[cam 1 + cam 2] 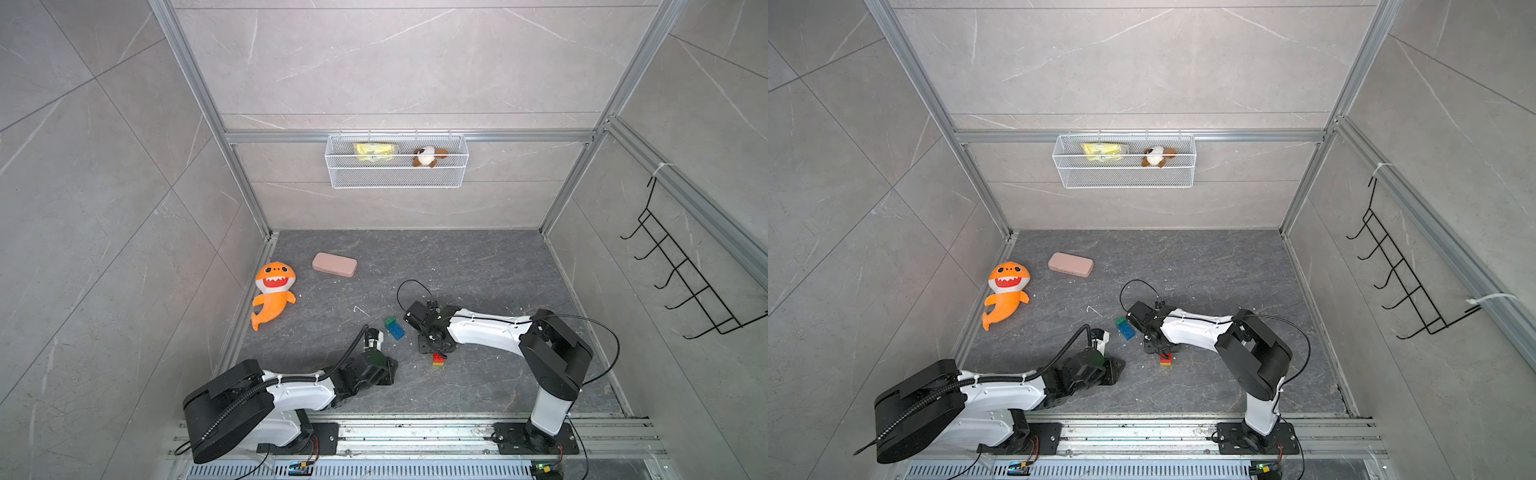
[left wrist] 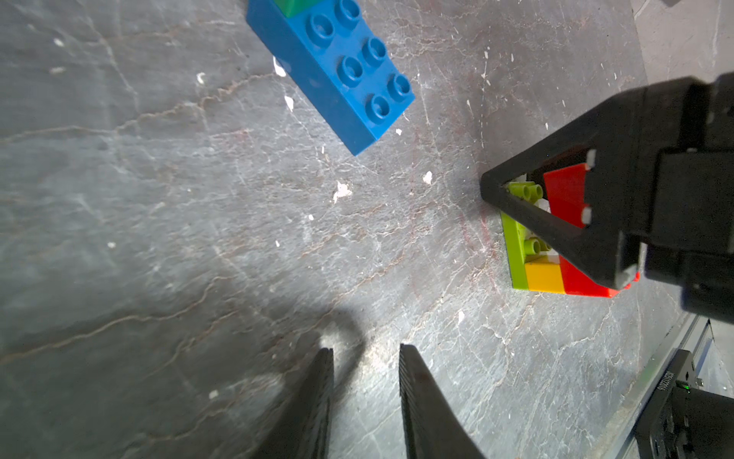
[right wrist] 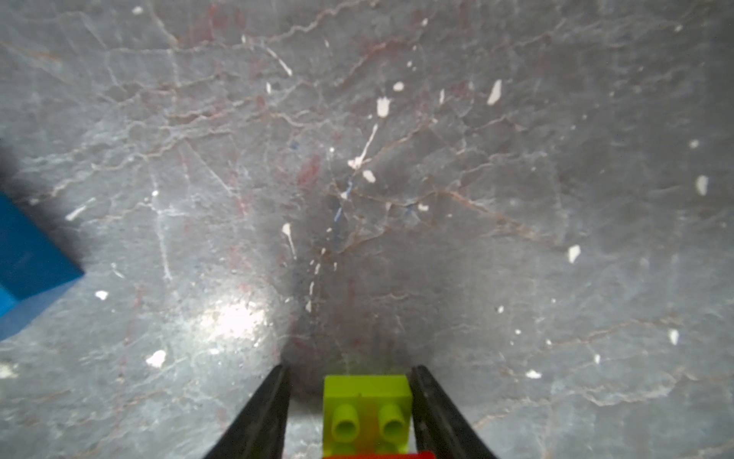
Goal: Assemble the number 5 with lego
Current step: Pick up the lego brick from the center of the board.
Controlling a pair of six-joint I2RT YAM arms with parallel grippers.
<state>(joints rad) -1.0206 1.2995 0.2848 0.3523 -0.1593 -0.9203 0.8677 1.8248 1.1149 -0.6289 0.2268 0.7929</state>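
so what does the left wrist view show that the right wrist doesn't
Left wrist only: studs on the blue brick, the dark green brick on it, the yellow brick, the empty left hand. Right wrist only: a gap between the lime green brick and one finger of the right hand. Both: blue, lime green and red brick, right hand, floor.

Robot manipulation test cell, laboratory type: a booth of aluminium frame (image 1: 409, 136) filled with grey marble-look wall panels (image 1: 415, 62) over a dark stone-look table (image 1: 478, 266). A left arm (image 1: 299, 390) and a right arm (image 1: 490, 328) are bolted to a slotted metal rail (image 1: 415, 432) along the front edge, with cables exposed. Fittings and props: a white wire basket (image 1: 397, 176) hung on the back rail holding a yellow packet (image 1: 374, 151) and a small plush (image 1: 430, 156), a black hook rack (image 1: 685, 282) on a side wall, and on the table an orange shark plush (image 1: 274, 291), a pink case (image 1: 334, 264) and loose lego (image 1: 395, 330).
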